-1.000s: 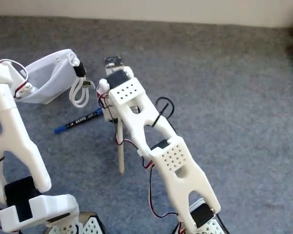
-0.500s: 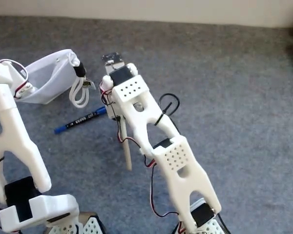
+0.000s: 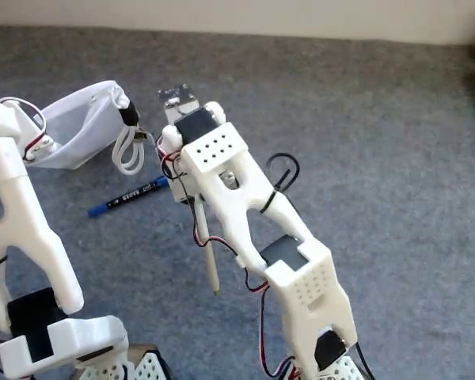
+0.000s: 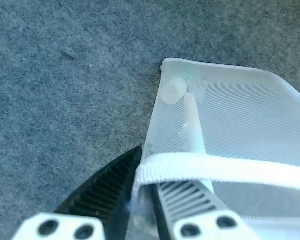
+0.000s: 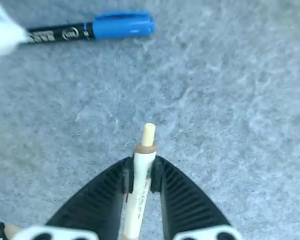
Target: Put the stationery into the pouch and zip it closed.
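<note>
A white mesh pouch [image 3: 79, 125] lies open at the back left of the grey carpet. My left gripper [image 4: 146, 176] is shut on its white webbing rim [image 4: 225, 167], and a white stick-like item [image 4: 192, 117] shows through the mesh. In the middle my right gripper [image 5: 141, 167] is shut on a beige pencil [image 5: 144, 150]. In the high view the pencil [image 3: 207, 249] hangs slanted below that arm, its tip towards the front. A blue-capped black pen [image 3: 128, 195] lies on the carpet between the pouch and the pencil, and the pen [image 5: 90, 29] lies just beyond the pencil's end.
A white cord loop [image 3: 127, 152] and a black zip pull [image 3: 130, 113] hang at the pouch's right end. The left arm's base [image 3: 55, 332] fills the front left corner. Open grey carpet [image 3: 380, 158] stretches to the right, up to a pale wall at the back.
The right arm has swung with the pencil in its gripper, and the pencil's free end has moved to the right and nearer the front. The left arm and the pouch have kept still.
</note>
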Motion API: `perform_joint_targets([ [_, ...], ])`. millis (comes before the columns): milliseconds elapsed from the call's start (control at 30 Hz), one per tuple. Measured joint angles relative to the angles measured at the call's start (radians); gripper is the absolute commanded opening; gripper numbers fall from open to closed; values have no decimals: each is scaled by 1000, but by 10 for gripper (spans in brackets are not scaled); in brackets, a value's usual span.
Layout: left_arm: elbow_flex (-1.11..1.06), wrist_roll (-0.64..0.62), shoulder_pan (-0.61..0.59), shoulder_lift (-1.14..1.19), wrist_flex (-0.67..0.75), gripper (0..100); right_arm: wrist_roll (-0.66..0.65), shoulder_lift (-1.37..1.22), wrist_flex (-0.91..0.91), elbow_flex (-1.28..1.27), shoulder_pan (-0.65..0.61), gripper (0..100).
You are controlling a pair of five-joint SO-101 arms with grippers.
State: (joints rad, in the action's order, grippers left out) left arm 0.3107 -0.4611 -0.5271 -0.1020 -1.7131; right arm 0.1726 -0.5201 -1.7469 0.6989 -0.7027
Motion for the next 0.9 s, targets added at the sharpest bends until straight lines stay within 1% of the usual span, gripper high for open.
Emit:
perform_joint_targets([
  [200, 0, 0, 0, -2, 0, 6, 0, 63, 0, 0, 0, 5],
  [333, 0, 0, 0, -2, 0, 6, 0, 66, 0, 0, 0, 5],
  [533, 0, 0, 0, -2, 0, 6, -46, 66, 0, 0, 0, 5],
  [900, 0, 0, 0, -2, 0, 6, -46, 74, 0, -26, -2, 5],
])
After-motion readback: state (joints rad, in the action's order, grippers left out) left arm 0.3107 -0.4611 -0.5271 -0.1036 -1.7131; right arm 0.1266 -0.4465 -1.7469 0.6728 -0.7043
